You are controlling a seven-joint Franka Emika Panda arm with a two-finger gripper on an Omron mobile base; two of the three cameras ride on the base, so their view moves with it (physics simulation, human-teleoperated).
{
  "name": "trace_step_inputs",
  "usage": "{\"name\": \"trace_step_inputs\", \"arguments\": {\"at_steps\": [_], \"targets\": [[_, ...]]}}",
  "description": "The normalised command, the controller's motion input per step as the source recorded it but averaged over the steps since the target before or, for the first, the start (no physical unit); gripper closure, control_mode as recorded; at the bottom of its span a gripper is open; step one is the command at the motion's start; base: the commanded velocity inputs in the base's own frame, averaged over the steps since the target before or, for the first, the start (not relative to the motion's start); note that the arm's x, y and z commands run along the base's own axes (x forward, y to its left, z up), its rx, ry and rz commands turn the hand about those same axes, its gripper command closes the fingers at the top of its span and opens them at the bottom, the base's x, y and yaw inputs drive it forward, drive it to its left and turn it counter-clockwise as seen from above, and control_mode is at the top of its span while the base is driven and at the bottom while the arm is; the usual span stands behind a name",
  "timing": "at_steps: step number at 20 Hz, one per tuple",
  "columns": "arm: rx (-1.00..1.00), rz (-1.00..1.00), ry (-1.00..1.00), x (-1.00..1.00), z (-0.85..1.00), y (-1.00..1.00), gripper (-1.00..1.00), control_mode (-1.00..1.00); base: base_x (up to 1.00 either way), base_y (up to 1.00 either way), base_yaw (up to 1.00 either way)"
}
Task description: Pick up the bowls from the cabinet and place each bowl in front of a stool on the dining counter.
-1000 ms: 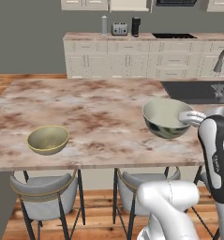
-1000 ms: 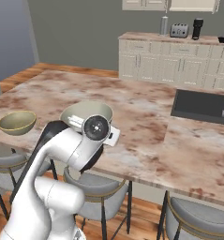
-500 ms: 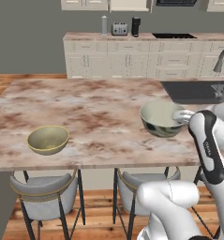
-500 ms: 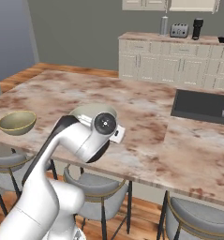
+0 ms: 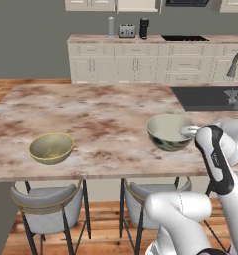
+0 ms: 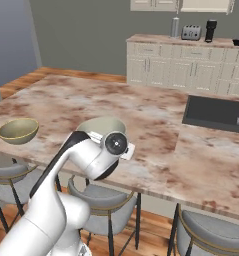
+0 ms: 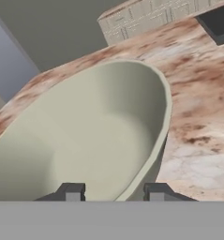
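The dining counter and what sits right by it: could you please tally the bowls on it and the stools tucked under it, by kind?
Olive-yellow bowl: 1
Grey-green bowl with cream interior: 1, its rim between the fingers
Grey padded stools: 3
Total: 5, around the dining counter

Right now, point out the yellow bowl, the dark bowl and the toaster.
yellow bowl (image 5: 51,147), left base view, inside hollow.
dark bowl (image 5: 166,130), left base view, pale interior.
toaster (image 5: 126,31), left base view, front face.
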Motion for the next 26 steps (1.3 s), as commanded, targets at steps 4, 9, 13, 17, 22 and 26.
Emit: {"name": "trace_step_inputs", "arguments": {"at_steps": [4,9,13,17,22,26], "targets": [[0.0,0.0,-0.02,0.21,-0.27,0.0,1.0,-1.0,0.0,0.0,0.0],[0.0,0.0,0.0,0.24,-0.21,0.0,1.0,-1.0,0.0,0.0,0.0],[0.0,0.0,0.0,0.21,-0.21,0.0,1.0,-1.0,0.0,0.0,0.0],[0.0,0.0,0.0,0.16,-0.2,-0.02,1.0,-1.0,0.0,0.0,0.0],[0.0,0.0,0.0,0.13,-0.19,0.0,1.0,-1.0,0.0,0.0,0.0],[0.0,0.0,0.0,0.1,-0.19,-0.04,1.0,-1.0,0.0,0.0,0.0]]}}
